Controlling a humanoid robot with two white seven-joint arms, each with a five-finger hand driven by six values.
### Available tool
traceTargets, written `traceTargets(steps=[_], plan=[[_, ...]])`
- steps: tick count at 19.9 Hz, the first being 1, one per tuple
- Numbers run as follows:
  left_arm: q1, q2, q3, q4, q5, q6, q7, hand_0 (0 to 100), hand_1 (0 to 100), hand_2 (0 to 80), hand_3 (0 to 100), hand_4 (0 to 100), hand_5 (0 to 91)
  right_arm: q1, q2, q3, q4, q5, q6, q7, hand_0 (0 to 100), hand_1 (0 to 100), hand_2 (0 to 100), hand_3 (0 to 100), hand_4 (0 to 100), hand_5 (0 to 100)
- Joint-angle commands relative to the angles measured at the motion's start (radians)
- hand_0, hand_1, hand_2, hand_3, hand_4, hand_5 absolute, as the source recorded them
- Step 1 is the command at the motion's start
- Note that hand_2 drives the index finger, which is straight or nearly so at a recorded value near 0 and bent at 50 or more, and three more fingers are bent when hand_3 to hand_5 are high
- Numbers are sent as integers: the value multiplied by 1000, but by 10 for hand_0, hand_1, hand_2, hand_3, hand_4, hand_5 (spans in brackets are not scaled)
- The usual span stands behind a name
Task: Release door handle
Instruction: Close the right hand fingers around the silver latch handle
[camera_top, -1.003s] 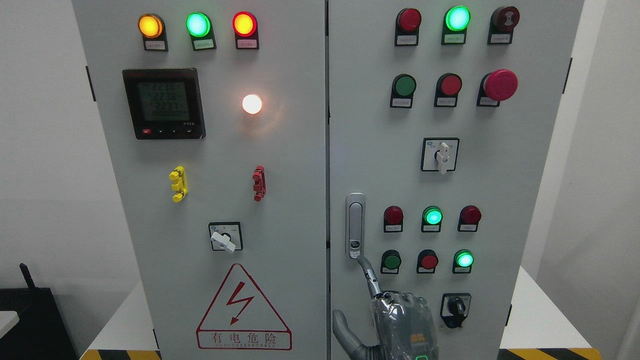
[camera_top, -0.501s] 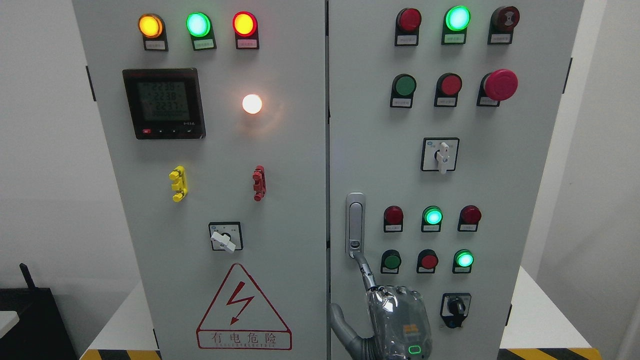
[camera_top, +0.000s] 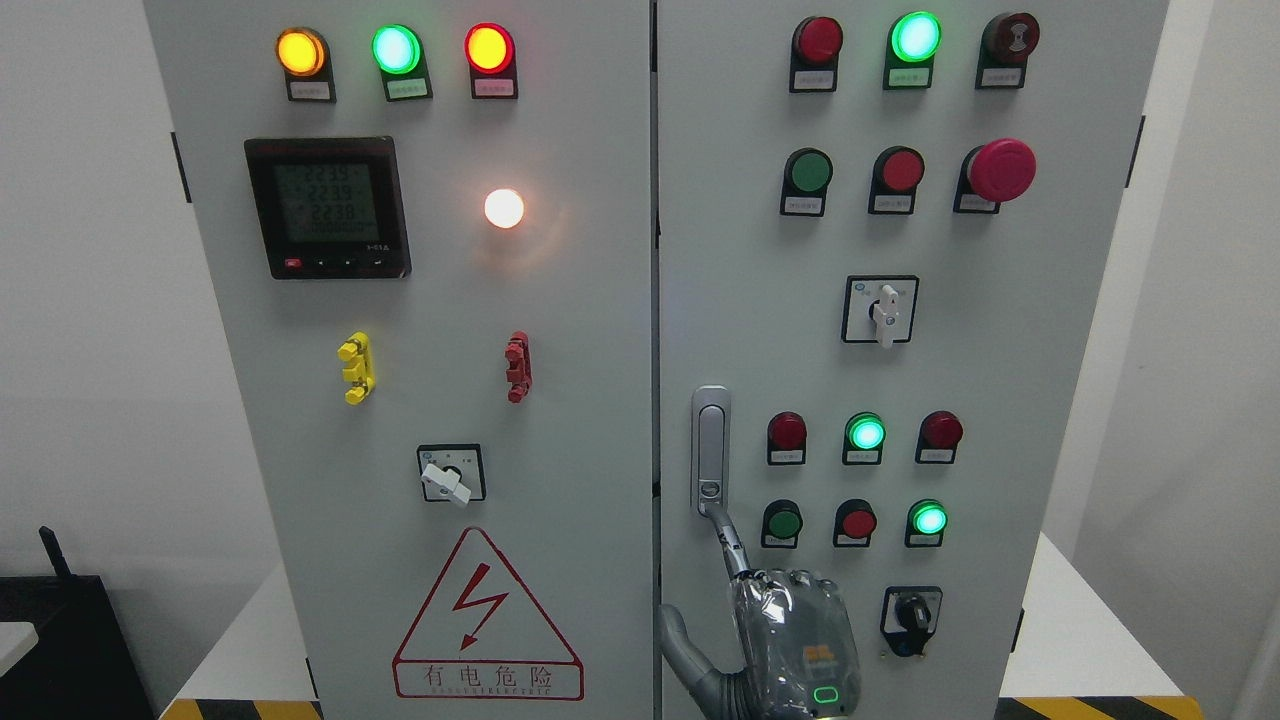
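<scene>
below, a robot hand (camera_top: 790, 640) touches the door handle (camera_top: 710, 450) beside "有电危险".

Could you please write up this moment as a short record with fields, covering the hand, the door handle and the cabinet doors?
hand: one hand at the bottom edge, right of the middle; it belongs to the right arm
index finger: extended up, its tip at the lower end of the door handle
other fingers: curled
handle: upright, flush on the right door, near the seam
doors: both look shut
left door: meter, lit lamps, warning triangle
</scene>
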Motion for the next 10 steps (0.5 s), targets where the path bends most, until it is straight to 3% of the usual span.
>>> traceTargets(steps=[1,4,10], plan=[[0,0,11,17,0,1,1,120,389,0,0,0,0,1,1,-4,10,0,0,0,413,165,0,1000,1000,975],[0,0,11,17,0,1,1,120,389,0,0,0,0,1,1,-4,10,0,0,24,414,164,0,1000,1000,975],[0,0,11,17,0,-1,1,120,389,0,0,0,0,2,1,-4,8,0,0,26,413,164,0,1000,1000,975]])
